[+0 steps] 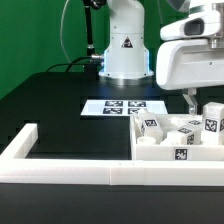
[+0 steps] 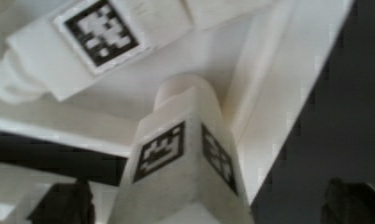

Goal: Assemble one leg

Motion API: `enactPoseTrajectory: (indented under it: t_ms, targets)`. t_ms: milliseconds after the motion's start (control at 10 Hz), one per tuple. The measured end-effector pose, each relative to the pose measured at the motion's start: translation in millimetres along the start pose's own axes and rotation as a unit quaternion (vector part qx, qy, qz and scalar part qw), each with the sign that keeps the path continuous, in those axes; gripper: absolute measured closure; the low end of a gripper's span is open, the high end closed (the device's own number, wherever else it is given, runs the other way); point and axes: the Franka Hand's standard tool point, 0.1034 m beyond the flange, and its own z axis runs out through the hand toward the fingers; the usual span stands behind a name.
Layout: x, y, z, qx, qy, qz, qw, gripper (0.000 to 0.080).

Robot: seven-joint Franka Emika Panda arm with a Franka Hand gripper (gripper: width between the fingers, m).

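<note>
Several white legs with marker tags lie and stand on the white tray-like piece (image 1: 206, 162) at the exterior view's right. My gripper (image 1: 190, 102) hangs low over them, just above one leg (image 1: 187, 128). In the wrist view that leg (image 2: 177, 150) stands upright between my two dark fingers (image 2: 70, 202), with a tag on each visible face. My gripper (image 2: 210, 205) is open around it, with a gap on one side. Another tagged leg (image 2: 91, 40) lies tilted beyond it on the tray (image 2: 282, 90).
The marker board (image 1: 120, 105) lies on the black table in front of the robot base (image 1: 125, 55). Long white border bars (image 1: 70, 176) run along the front and the exterior view's left. Other legs (image 1: 212, 120) (image 1: 150, 127) lie near the gripper.
</note>
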Motion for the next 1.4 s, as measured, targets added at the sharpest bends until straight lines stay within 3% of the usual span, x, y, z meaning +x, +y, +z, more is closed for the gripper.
enactPoseTrajectory:
  t_ms: [300, 400, 600, 900, 1200, 1400]
  targets:
    - [2.7, 3.9, -0.8, -0.002, -0.005, -0.106, 0.994, 0.0150]
    - [2.4, 4.9, -0.9, -0.002, -0.005, -0.129, 0.992, 0.0190]
    - [1.9, 4.7, -0.4, -0.002, -0.005, -0.128, 0.992, 0.0463]
    - [2.3, 4.7, -0.6, -0.002, -0.004, -0.122, 0.992, 0.0512]
    - [1.9, 4.5, -0.2, 0.002, -0.002, 0.029, 1.000, 0.0512]
    - [3.1, 2.1, 0.5, 0.004, 0.002, 0.186, 0.983, 0.0512]
